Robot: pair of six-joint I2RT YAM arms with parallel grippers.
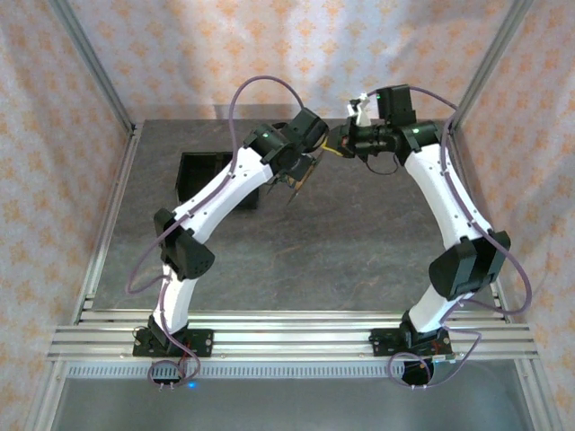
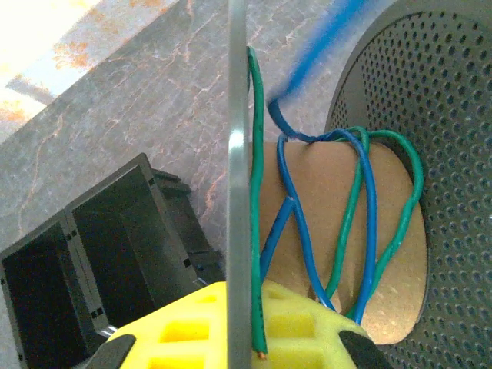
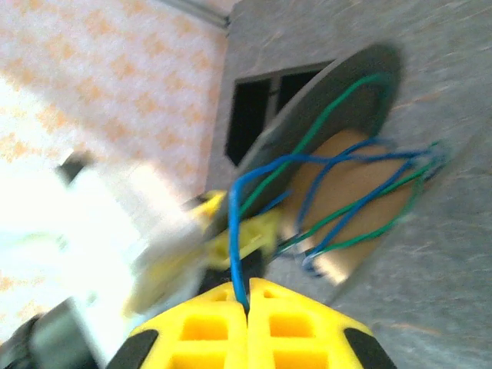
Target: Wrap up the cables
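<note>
My left gripper (image 2: pixel 240 307) is shut on the thin grey flange (image 2: pixel 238 154) of a spool, held edge-on above the table. The spool's brown cardboard core (image 2: pixel 319 192) carries loose turns of the green cable (image 2: pixel 257 192) and the blue cable (image 2: pixel 369 215). The green cable's bare end lies against my left finger. The spool's other flange (image 2: pixel 430 154) is perforated grey. My right gripper (image 3: pixel 247 296) is shut on the blue cable (image 3: pixel 234 231), which runs up from the jaws and over to the spool (image 3: pixel 346 177). In the top view both grippers, the left (image 1: pixel 301 175) and the right (image 1: pixel 340 144), meet above the table's far middle.
A black open box (image 1: pixel 202 175) with compartments sits on the grey marble-patterned table (image 1: pixel 314 260), left of the spool, below my left arm. Patterned curtain walls and metal posts close in the table on three sides.
</note>
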